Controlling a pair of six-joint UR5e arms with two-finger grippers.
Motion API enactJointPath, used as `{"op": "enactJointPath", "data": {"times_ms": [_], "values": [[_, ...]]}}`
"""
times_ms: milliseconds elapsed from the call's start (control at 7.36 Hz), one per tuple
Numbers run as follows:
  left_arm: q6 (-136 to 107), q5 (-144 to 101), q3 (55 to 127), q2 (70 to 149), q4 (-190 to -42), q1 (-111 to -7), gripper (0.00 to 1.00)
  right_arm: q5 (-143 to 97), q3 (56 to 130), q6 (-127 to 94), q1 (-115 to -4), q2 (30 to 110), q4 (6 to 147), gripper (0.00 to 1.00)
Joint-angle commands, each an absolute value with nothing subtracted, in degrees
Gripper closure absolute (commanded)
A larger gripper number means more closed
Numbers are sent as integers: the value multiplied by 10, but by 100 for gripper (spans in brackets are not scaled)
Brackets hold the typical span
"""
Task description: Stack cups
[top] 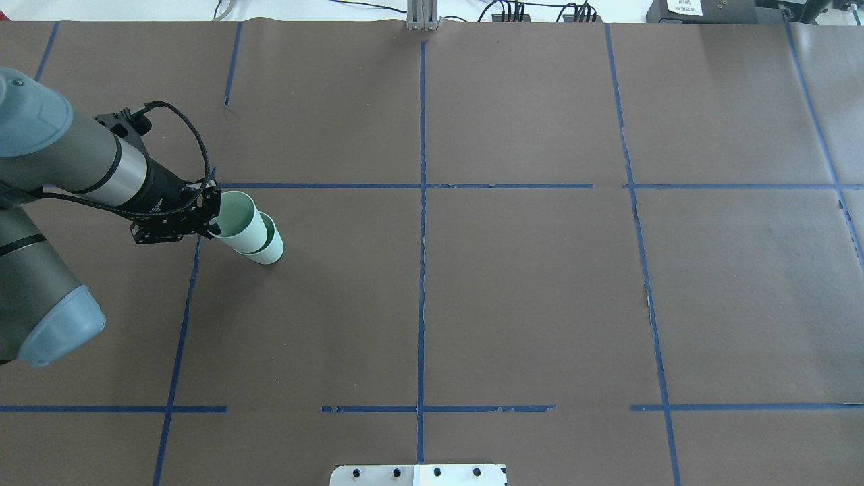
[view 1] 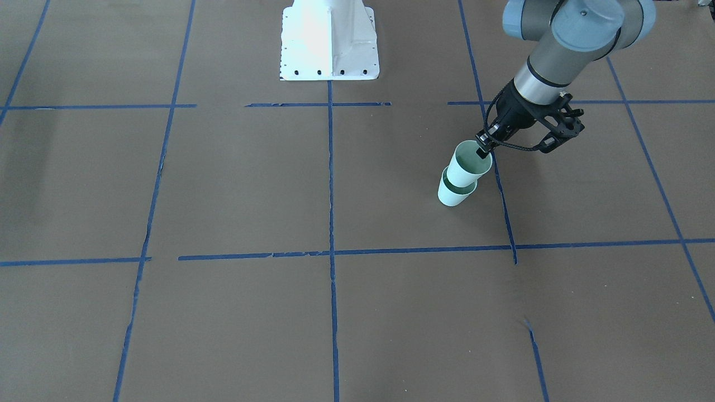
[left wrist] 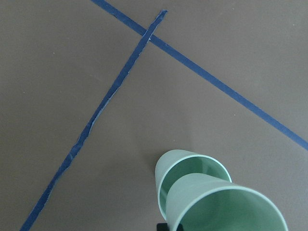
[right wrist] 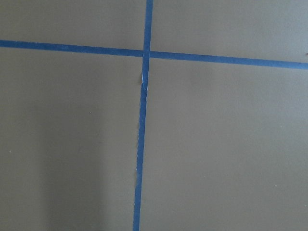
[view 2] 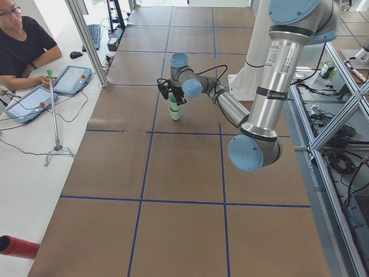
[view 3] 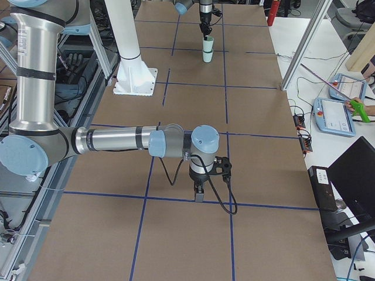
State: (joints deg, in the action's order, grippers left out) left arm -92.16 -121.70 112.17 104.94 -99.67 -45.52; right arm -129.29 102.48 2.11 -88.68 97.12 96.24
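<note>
Two pale mint-green cups stand on the brown table on my left side. The lower cup (view 1: 455, 196) rests on the table. The upper cup (view 1: 468, 166) sits partly inside it, slightly tilted. My left gripper (view 1: 482, 149) is shut on the upper cup's rim, on the side towards my base. Both also show in the overhead view: upper cup (top: 239, 226), lower cup (top: 271, 251), left gripper (top: 214, 226). In the left wrist view the upper cup (left wrist: 226, 207) nests in the lower cup (left wrist: 166, 175). My right gripper (view 3: 199, 193) points down near the table; I cannot tell whether it is open or shut.
Blue tape lines (top: 422, 202) divide the brown table cover. My white base plate (view 1: 329, 50) is at the table's robot-side edge. An operator (view 2: 23, 43) sits with tablets (view 2: 69, 79) beside a thin pole stand (view 2: 55, 115) off the far side.
</note>
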Motion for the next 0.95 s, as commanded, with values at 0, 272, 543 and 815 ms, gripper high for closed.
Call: {"op": "enactJointPath", "data": {"times_ms": [0,272,543,815], "values": [[-919,-1215,1119,1051,-998,-455,0,-1293,1025,21,-887,971,962,0],[-904,-1216,1128,1051,-998,-464,0,-1293,1025,21,-887,971,962,0],[-700,-1224,1143,1000,-997,-560,0,-1292,1025,21,-887,971,962,0],[-439,-1286,1150,903,-998,-667,0,-1293,1025,21,-887,971,962,0]]}}
